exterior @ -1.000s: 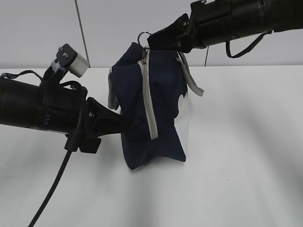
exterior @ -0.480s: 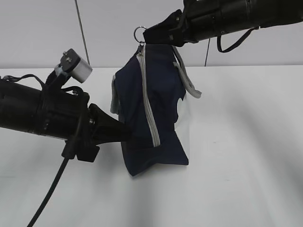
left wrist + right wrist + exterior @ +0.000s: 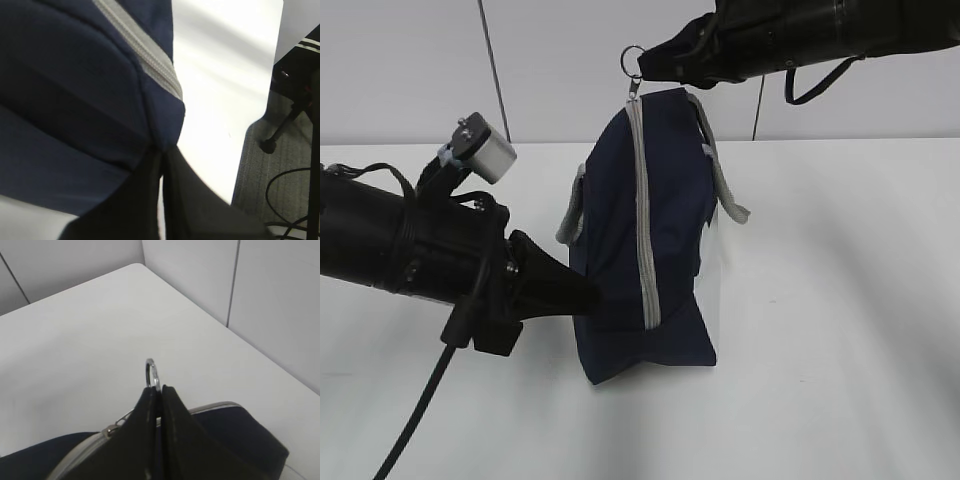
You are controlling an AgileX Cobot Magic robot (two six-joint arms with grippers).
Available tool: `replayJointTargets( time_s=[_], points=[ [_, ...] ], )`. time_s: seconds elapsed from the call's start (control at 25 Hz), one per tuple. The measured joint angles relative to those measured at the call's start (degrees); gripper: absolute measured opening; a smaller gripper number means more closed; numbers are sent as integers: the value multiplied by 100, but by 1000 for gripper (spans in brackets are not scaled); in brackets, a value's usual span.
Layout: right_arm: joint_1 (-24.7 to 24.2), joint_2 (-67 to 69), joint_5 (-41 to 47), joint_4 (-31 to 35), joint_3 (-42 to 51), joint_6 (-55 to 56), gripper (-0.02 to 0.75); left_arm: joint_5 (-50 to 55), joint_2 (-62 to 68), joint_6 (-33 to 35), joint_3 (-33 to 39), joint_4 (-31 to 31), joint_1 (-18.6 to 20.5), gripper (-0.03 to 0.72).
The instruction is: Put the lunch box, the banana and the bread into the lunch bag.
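Note:
The navy lunch bag (image 3: 645, 240) stands upright on the white table, its grey zipper (image 3: 644, 210) closed along the side facing me and its grey strap handles hanging. My right gripper (image 3: 642, 68) is shut on the zipper's ring pull (image 3: 631, 58) at the bag's top; in the right wrist view the ring (image 3: 152, 372) pokes out above the closed fingertips (image 3: 159, 390). My left gripper (image 3: 592, 294) is shut on the bag's lower left corner; in the left wrist view its tips (image 3: 163, 150) pinch the navy fabric (image 3: 75, 100). The lunch box, banana and bread are out of view.
A white table (image 3: 840, 300) spreads around the bag. A white wall with vertical seams stands behind. In the left wrist view the table edge, grey floor and cables (image 3: 290, 185) show at the right.
The right gripper has moved right and slightly up with the ring pull, the zipper closing up to the top. The bag has straightened upright. The left gripper keeps its hold on the corner.

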Motion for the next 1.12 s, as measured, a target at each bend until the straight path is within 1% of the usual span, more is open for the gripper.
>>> replayJointTargets(
  time_s=[0.32,0.44,0.96,1.12],
  points=[
    [0,12,-545,46,0,-27,-16,110,0,-228,-27,97,0,-4],
    [0,68,-692,167,-62,-151,-16,149,0,-253,-33,125,0,-4],
    [0,1215,-698,293,-1341,-193,-16,350,0,-493,-39,476,0,-4],
    [0,1447,-644,342,-1506,-140,-16,358,0,-523,-46,520,0,-4]
  ],
)
